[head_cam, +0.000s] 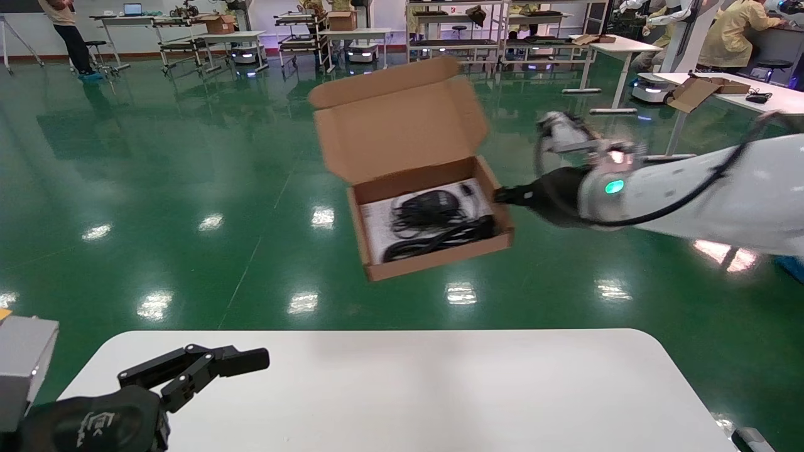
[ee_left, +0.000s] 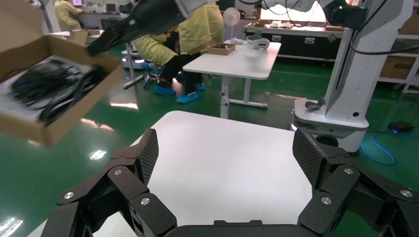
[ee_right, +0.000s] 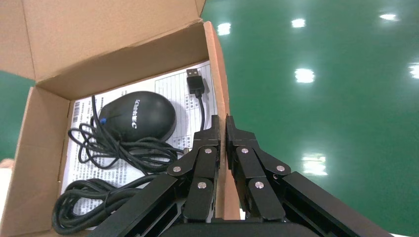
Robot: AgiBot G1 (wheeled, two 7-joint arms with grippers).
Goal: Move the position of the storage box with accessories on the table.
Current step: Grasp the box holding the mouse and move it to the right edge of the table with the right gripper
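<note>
I see the right gripper [ee_right: 222, 129] pinched tight on the right side wall of the box [head_cam: 433, 216], one finger inside and one outside. The arm reaches in from the right in the head view and holds the box in the air, above the green floor [head_cam: 157, 188] beyond the far edge of the table [head_cam: 402, 389]. The box touches nothing but the gripper. It sits tilted, its near left corner lowest, and its flap lid [head_cam: 399, 119] stands open, leaning up and away from me.

Inside the box I make out a black mouse [ee_right: 138, 116] resting on a white leaflet [ee_right: 173, 89], its dark cable [ee_right: 106, 197] coiled in loose loops toward the near wall. The USB plug [ee_right: 196, 81] lies on the leaflet just beside the gripped wall.

The left gripper [ee_left: 227, 155] hovers high over the near left corner of the table, its fingers spread wide with nothing between them. From its wrist camera I see the box up in the air, well apart from it.
</note>
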